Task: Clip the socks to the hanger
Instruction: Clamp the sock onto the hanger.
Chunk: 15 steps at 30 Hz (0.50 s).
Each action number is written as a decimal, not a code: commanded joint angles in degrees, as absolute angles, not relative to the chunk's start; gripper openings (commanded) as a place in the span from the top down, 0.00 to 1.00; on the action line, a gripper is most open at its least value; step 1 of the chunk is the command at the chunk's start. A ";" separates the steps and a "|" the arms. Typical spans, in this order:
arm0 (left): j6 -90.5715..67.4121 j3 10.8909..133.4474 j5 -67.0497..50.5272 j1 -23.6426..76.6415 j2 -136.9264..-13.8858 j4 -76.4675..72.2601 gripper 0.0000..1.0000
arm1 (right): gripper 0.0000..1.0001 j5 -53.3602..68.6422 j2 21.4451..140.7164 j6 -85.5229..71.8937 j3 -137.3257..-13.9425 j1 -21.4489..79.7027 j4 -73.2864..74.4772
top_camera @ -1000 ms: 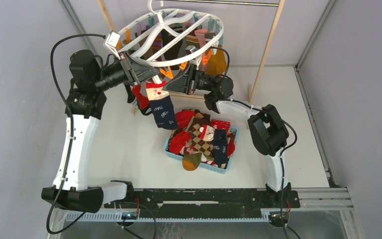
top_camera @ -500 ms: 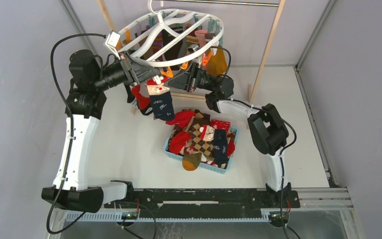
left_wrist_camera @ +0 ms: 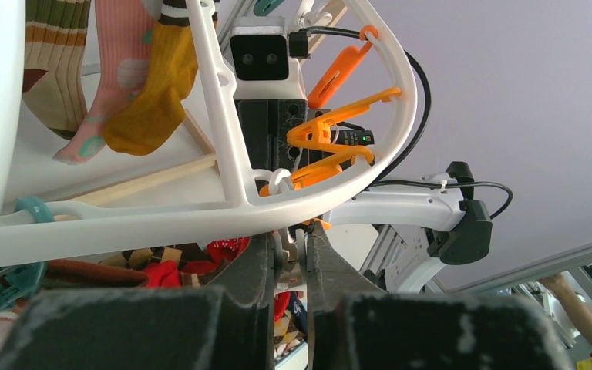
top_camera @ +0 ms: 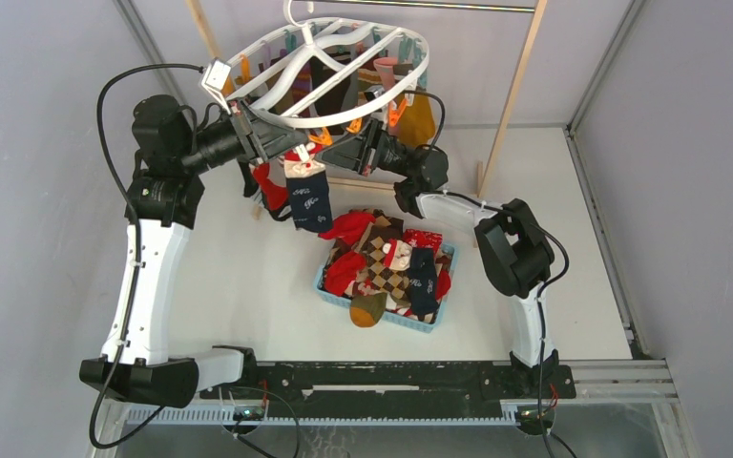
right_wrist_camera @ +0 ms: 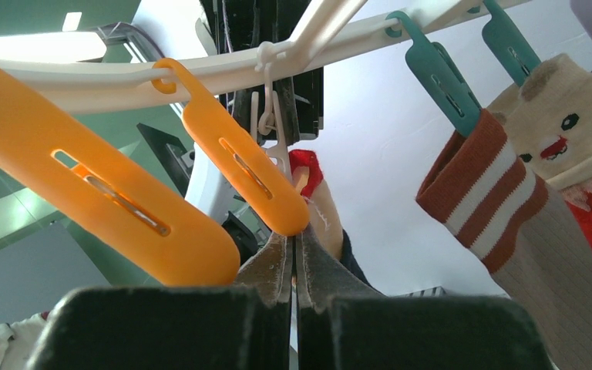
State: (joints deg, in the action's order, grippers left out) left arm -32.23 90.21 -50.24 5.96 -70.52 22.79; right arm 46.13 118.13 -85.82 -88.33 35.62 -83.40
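Observation:
The white oval hanger (top_camera: 277, 72) hangs at the top centre, with orange and teal clips below its ring (left_wrist_camera: 223, 139). My left gripper (top_camera: 284, 145) reaches under the ring's near rim. In the left wrist view this gripper (left_wrist_camera: 297, 235) is shut on a small white clip (right_wrist_camera: 271, 131). A navy Santa sock (top_camera: 307, 196) dangles just below that clip, beside a red sock (top_camera: 269, 186). My right gripper (top_camera: 345, 153) faces it from the right. That gripper (right_wrist_camera: 294, 237) is shut, its tips against an orange clip (right_wrist_camera: 239, 166), nothing visible between them. More socks (top_camera: 387, 267) fill the basket.
The blue basket (top_camera: 329, 286) stands mid-table. Mustard (left_wrist_camera: 150, 100), pink (left_wrist_camera: 112, 69) and striped (right_wrist_camera: 501, 208) socks hang from the ring's far side on teal clips (right_wrist_camera: 439, 73). Light wooden frame poles (top_camera: 515, 86) stand behind the hanger.
The navy Santa sock has swung closer under the ring. The right gripper has barely moved. The basket has not moved.

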 commanded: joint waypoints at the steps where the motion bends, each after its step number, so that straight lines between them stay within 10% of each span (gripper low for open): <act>1: -33.34 90.88 -53.59 5.80 -69.96 22.59 1.00 | 1.00 43.41 114.62 -85.24 -88.57 35.51 -87.11; 15: -31.15 90.53 -50.02 5.82 -69.09 22.62 0.88 | 1.00 43.40 114.85 -86.20 -90.09 36.21 -87.04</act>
State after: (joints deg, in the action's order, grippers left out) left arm -31.99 90.21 -49.76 5.96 -70.50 22.79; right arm 44.47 117.75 -85.86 -88.31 35.99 -83.40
